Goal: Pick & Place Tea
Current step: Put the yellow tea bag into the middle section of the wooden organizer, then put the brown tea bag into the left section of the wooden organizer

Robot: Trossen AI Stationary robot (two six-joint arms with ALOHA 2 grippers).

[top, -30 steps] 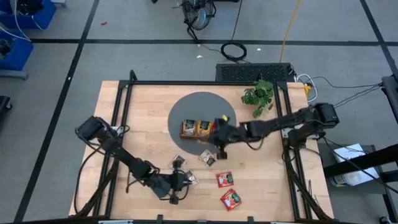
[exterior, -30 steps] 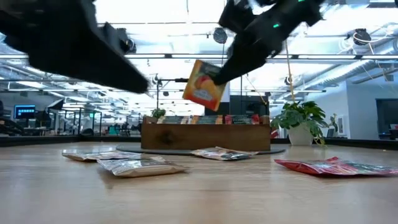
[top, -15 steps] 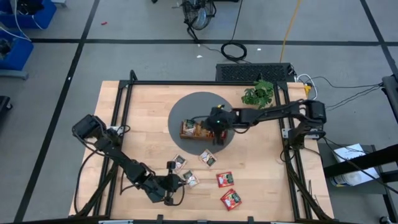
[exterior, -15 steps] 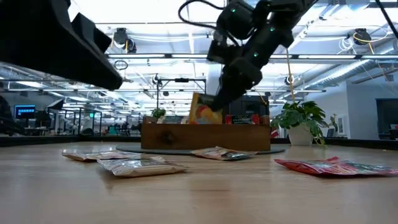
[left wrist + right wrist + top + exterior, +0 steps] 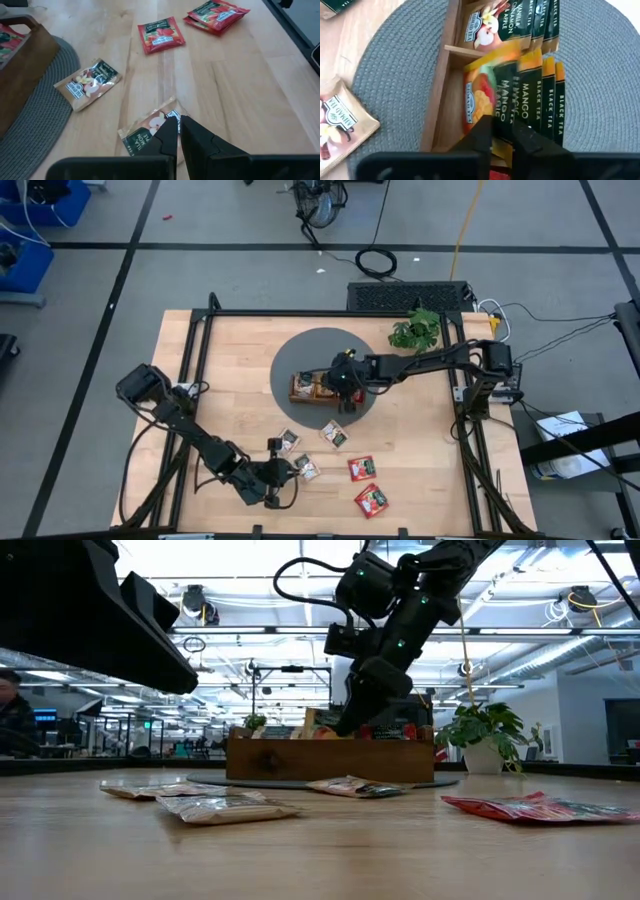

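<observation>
One sachet at stake. Right gripper (image 5: 504, 137) low over the wooden tray (image 5: 438, 107) at the table's centre, fingers drawn close, pinching the lower edge of an orange mango sachet (image 5: 482, 95). Sachet leaning crooked across other mango sachets (image 5: 540, 95) already standing in that compartment, next to the compartment of apple-cinnamon sachets (image 5: 490, 22).

Risks, judged from here:
- Letting go while the sachet leans: likely to flop flat over the row or slide across the divider into the wrong compartment. Cause: tilt, not seated between its neighbours.
- Pushing down harder: could crumple the sachet or knock the standing ones over. Cause: thin packets, nothing holding them up but each other.
- Lifting out with fingers not fully parted: may drag the sachet back up, or tug the tray across the grey mat (image 5: 390, 75).

Farther out, left gripper (image 5: 176, 122) near the front of the table, left of centre, fingers pressed together, tips well above an apple sachet (image 5: 142, 135) lying flat on the wood, not touching it. Slippery flat packet, so a pinch at a corner could slip off or only shove it along.

Another apple sachet (image 5: 86, 84) and red sachets (image 5: 161, 34) loose on the table nearby, well apart from the tray, not yet placed.
</observation>
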